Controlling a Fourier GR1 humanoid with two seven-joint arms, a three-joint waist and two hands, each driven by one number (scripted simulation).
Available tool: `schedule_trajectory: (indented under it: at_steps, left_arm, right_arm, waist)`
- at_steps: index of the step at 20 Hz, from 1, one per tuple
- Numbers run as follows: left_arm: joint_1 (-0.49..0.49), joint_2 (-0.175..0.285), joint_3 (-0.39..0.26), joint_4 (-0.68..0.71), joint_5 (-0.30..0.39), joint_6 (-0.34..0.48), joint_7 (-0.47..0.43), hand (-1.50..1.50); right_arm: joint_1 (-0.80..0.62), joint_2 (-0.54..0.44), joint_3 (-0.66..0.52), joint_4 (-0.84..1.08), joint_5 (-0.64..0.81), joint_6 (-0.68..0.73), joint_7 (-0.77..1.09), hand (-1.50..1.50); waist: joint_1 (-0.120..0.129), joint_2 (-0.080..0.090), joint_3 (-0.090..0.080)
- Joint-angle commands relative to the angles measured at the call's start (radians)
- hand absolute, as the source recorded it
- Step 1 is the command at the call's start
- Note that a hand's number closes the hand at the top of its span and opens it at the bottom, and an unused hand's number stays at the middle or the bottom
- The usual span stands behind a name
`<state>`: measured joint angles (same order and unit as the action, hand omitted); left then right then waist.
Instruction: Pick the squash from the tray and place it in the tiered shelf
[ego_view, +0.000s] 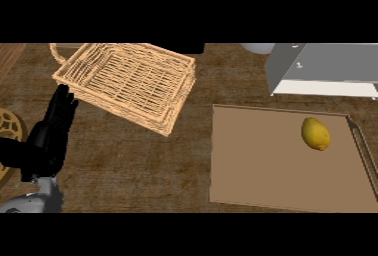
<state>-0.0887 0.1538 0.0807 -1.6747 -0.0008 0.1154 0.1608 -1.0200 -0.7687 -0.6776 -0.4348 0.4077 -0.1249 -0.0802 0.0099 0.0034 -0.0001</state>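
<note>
Lying on tray (258, 165), squash (315, 133) long axis near-far; L hand (46, 136) straight-fingered, empty.

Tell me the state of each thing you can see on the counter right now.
Squash: lying on the tray, untouched, towards its far right corner.
Tray: flat on the counter, holding only the squash.
Tiered shelf: beyond the tray, no squash on it.
Wicker basket: open side up, nothing in it.
Left robot hand: open, fingers straight, resting at the left edge.
Right robot hand: not in view.
</note>
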Motion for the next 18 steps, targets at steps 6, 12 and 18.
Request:
schedule_trajectory:
  at_steps: [6, 12, 18]
  left_arm:
    - [-0.046, 0.014, 0.034, 0.012, 0.001, 0.014, 0.035, 0.00]
    - [0.027, -0.011, -0.003, -0.062, -0.016, 0.012, 0.030, 0.00]
    - [-0.008, -0.008, 0.005, -0.064, -0.031, 0.027, 0.058, 0.00]
  right_arm:
    - [0.163, -0.213, -0.086, -0.011, -0.117, 0.192, 0.042, -1.50]
    - [0.281, -0.323, -0.137, 0.020, -0.202, 0.347, -0.008, -1.50]
    - [0.400, -0.382, -0.168, 0.052, -0.266, 0.457, -0.119, -1.50]
  waist:
    - [-0.019, -0.005, 0.000]
    - [-0.007, -0.003, 0.001]
    - [-0.007, -0.002, 0.001]
